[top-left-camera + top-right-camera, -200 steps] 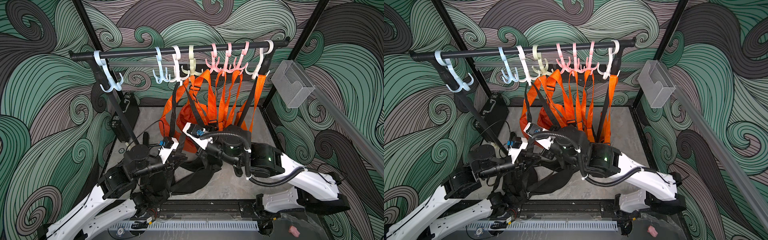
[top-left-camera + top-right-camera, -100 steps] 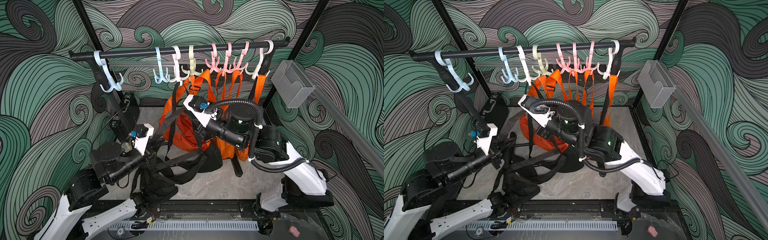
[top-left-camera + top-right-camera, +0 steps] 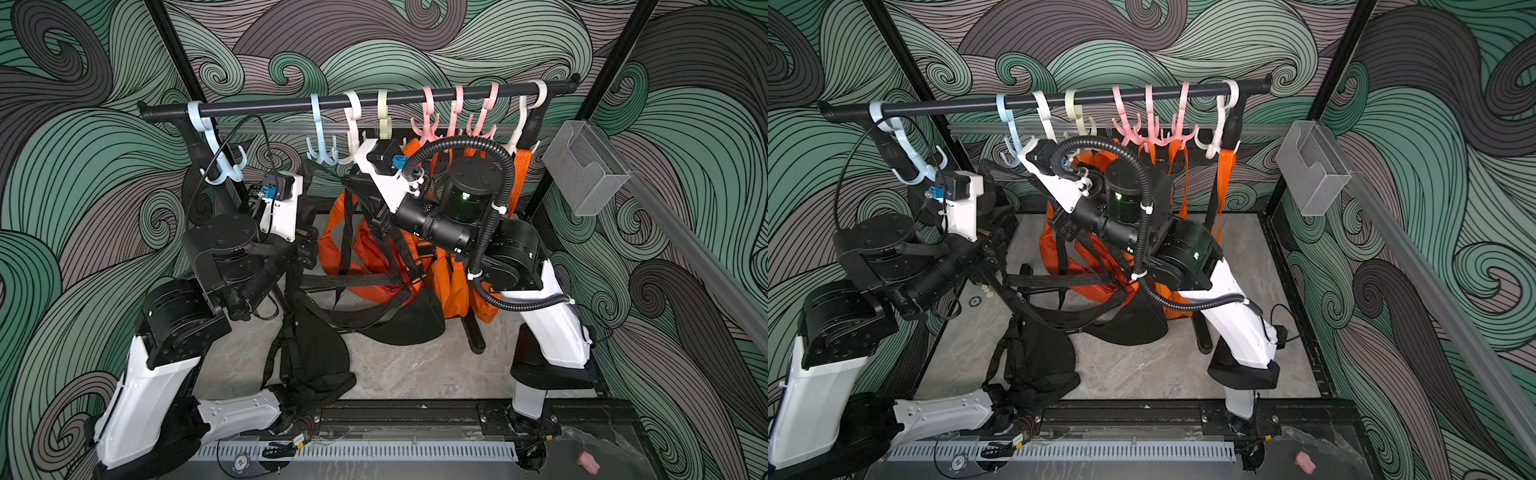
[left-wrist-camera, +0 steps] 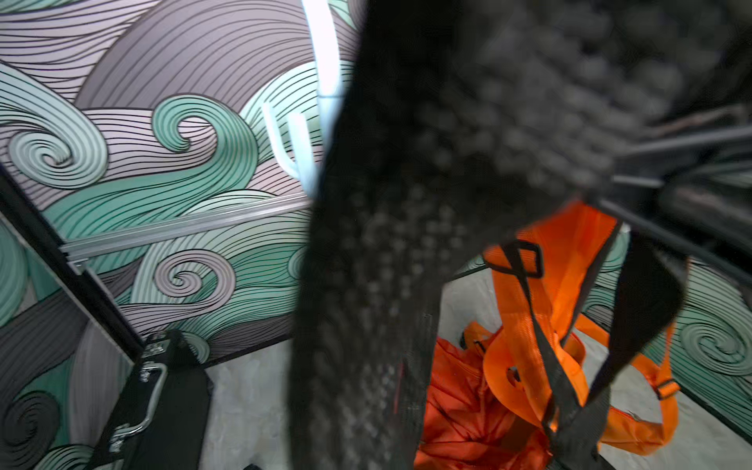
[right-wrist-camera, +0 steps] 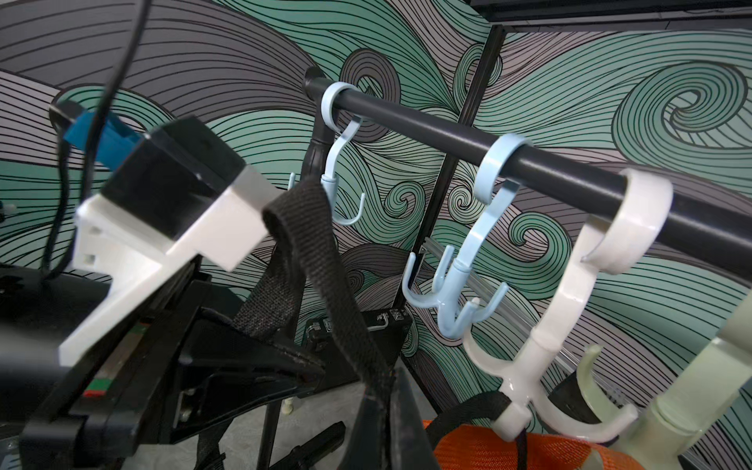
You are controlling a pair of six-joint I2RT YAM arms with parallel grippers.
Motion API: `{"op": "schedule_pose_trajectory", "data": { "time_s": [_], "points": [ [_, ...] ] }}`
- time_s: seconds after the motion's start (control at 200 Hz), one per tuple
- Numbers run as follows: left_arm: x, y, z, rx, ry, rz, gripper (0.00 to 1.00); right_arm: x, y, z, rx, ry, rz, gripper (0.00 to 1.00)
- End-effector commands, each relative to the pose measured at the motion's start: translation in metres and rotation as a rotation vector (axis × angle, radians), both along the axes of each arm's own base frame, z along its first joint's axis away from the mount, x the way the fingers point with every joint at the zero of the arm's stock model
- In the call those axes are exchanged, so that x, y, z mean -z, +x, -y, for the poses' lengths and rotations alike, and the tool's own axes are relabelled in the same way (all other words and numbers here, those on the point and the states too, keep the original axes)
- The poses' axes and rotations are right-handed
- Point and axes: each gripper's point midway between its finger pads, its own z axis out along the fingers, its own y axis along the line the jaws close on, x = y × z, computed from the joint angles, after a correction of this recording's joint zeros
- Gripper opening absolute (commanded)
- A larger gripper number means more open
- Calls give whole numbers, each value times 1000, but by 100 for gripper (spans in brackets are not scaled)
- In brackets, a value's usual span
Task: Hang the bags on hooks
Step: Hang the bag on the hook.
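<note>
The black bag (image 3: 316, 357) sags to the floor, its straps pulled up between my two arms; a second black pouch (image 3: 399, 322) hangs beside it. My right gripper (image 5: 384, 386) is shut on a black webbing strap (image 5: 321, 260) just under the pale blue hook (image 5: 451, 285) and the white hook (image 5: 525, 390). In a top view this gripper (image 3: 353, 183) sits below the rail (image 3: 291, 106). My left gripper (image 3: 306, 249) is shut on a black mesh strap (image 4: 386, 285), which hides its fingers in the left wrist view.
Orange bags (image 3: 374, 257) hang from the pink hooks (image 3: 457, 120) and the far right white hook (image 3: 525, 124), behind my right arm. A lone blue hook (image 3: 216, 162) hangs at the rail's left end. A clear box (image 3: 582, 166) juts from the right wall. A black case (image 4: 162, 398) stands back left.
Both arms have risen from mid-height, lifting the black straps toward the rail. The right gripper has moved up to the blue and white hooks. The left jaws have shut fully.
</note>
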Motion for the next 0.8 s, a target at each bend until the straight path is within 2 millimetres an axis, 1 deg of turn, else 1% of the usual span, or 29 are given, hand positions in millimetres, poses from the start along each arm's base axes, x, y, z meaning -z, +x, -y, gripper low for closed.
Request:
{"op": "schedule_pose_trajectory", "data": {
  "time_s": [0.0,0.09,0.19,0.3,0.39,0.435,0.515,0.655,0.735,0.74,0.75,0.795],
  "points": [
    [-16,10,-24,-144,61,26,0,-10,-1,-5,-62,61,-13,0],
    [-21,22,-28,-197,94,22,0,-12,-1,-11,-86,87,-20,0],
    [-25,30,-39,-247,79,7,0,-12,-2,-17,-111,103,-31,0],
    [-21,37,-53,-286,51,-16,0,-11,0,-21,-116,110,-37,0],
    [-13,48,-55,-299,58,-47,0,-9,4,-25,-115,115,-39,0],
    [-9,54,-55,-298,59,-63,0,-10,5,-26,-113,121,-39,0],
    [-7,61,-53,-290,51,-77,0,-12,8,-26,-115,136,-39,0],
    [-10,67,-44,-250,40,-86,0,-13,16,-25,-105,155,-43,0],
    [-13,66,-43,-243,30,-82,0,-14,20,-24,-106,166,-52,0],
    [-9,72,-40,-243,39,-93,0,-14,21,-24,-106,167,-53,0],
    [-5,76,-37,-243,47,-105,0,-13,22,-24,-104,166,-55,0],
    [-1,80,-36,-248,57,-117,0,-12,25,-24,-104,168,-63,0]
  ]
}}
